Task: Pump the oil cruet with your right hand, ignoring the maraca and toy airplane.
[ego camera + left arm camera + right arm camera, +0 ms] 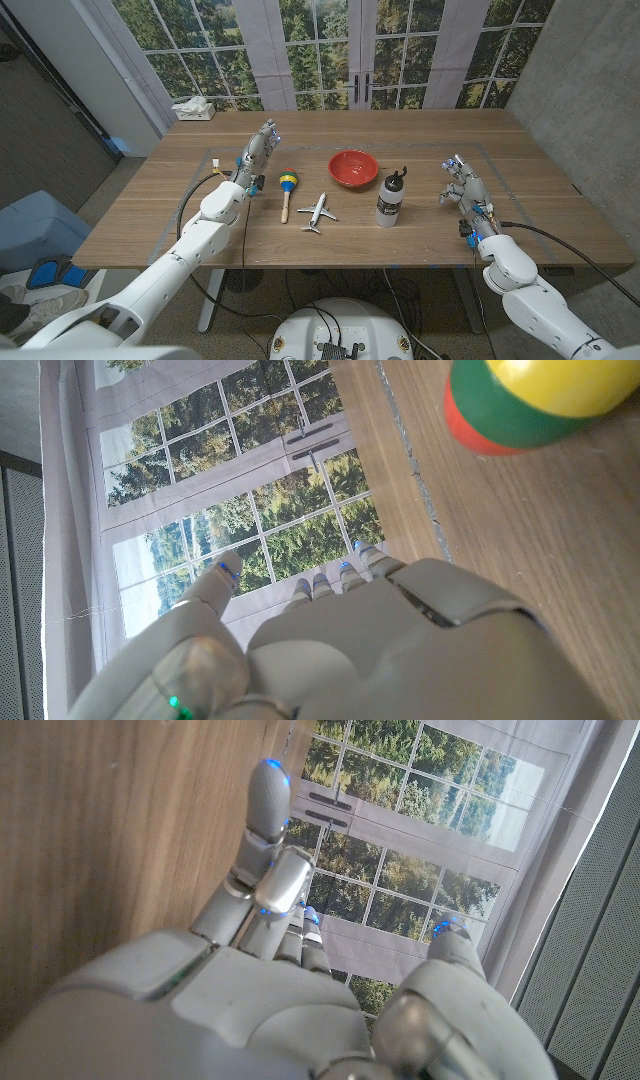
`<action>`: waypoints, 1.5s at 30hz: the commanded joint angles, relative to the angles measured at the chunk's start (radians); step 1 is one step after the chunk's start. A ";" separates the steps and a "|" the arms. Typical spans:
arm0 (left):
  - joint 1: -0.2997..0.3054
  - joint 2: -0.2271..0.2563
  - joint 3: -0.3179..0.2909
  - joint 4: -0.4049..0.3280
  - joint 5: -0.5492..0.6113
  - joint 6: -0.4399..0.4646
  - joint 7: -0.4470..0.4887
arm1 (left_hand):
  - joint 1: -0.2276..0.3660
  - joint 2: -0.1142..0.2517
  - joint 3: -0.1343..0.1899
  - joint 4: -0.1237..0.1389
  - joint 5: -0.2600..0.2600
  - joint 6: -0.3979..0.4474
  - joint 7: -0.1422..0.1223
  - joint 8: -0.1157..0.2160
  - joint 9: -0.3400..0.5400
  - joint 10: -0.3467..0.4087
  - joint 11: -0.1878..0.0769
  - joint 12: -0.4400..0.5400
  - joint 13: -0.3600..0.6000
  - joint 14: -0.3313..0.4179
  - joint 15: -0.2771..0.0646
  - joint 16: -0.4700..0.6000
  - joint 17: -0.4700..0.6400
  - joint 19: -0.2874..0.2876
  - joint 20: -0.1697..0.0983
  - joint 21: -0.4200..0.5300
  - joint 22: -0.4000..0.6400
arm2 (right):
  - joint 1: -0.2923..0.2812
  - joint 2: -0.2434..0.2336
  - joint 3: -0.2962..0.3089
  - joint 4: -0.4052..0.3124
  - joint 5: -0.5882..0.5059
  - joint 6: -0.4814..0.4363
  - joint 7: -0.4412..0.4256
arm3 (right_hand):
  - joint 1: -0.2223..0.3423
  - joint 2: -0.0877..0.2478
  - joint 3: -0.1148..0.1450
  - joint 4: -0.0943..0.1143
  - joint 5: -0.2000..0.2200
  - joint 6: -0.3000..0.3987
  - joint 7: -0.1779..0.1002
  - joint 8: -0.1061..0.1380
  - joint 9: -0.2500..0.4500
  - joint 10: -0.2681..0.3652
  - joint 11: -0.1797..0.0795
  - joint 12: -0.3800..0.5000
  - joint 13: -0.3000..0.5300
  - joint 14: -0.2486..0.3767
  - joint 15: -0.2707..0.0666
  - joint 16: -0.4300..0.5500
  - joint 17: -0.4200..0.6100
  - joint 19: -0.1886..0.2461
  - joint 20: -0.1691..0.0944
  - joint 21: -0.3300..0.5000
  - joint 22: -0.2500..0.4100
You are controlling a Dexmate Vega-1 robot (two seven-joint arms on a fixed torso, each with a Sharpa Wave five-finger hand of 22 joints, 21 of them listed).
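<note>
The oil cruet (390, 198), a whitish bottle with a black pump top, stands upright near the table's front middle. My right hand (463, 187) waits to its right, apart from it, fingers partly curled and holding nothing; its fingers (268, 850) reach over bare wood in the right wrist view. A maraca (287, 190) with a yellow, green and red head lies left of a white toy airplane (318, 212). My left hand (259, 152) stands beside the maraca's head, open and empty. The maraca's head (530, 400) is close in the left wrist view, beyond my left hand (340, 650).
A red bowl (353, 168) sits behind the cruet and airplane. A white tissue box (194, 109) lies at the table's far left corner. Windows run behind the table's far edge. Bare wood lies between the cruet and my right hand.
</note>
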 commanded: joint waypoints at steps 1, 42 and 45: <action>0.010 0.004 0.000 -0.013 0.003 -0.002 0.004 | 0.011 0.029 0.002 -0.008 -0.001 -0.007 -0.007 0.005 0.004 -0.025 -0.009 0.003 0.002 -0.081 -0.103 0.002 0.002 0.006 -0.085 0.004 0.002 | -0.066 0.004 0.018 -0.050 -0.021 0.006 -0.032 | 0.012 -0.006 0.005 -0.004 0.008 -0.001 -0.001 0.001 0.003 -0.004 0.000 -0.003 0.001 0.001 -0.002 0.000 0.003 -0.007 0.001 -0.003 -0.001; 0.017 0.003 -0.013 0.006 -0.007 -0.050 -0.025 | 0.011 0.033 -0.005 -0.023 -0.003 -0.008 -0.010 0.005 0.004 -0.026 -0.011 0.002 0.002 -0.081 -0.101 0.001 0.002 0.007 -0.083 0.002 0.002 | -0.227 0.077 0.042 -0.196 -0.164 0.023 -0.153 | 0.053 0.009 0.029 -0.003 0.005 0.011 -0.007 0.004 0.004 0.014 -0.004 0.003 0.001 0.010 -0.004 -0.001 0.001 0.003 -0.010 -0.009 -0.047; 0.013 0.002 -0.013 0.014 -0.008 -0.058 -0.034 | 0.011 0.034 -0.005 -0.024 -0.003 -0.008 -0.010 0.005 0.004 -0.027 -0.012 0.002 0.002 -0.081 -0.101 0.001 0.002 0.008 -0.084 0.002 0.002 | -0.235 0.076 0.042 -0.204 -0.180 0.021 -0.155 | 0.056 0.011 0.030 -0.003 0.004 0.011 -0.006 0.003 0.004 0.019 0.000 0.004 0.001 0.012 -0.004 -0.001 0.001 0.001 -0.010 -0.004 -0.042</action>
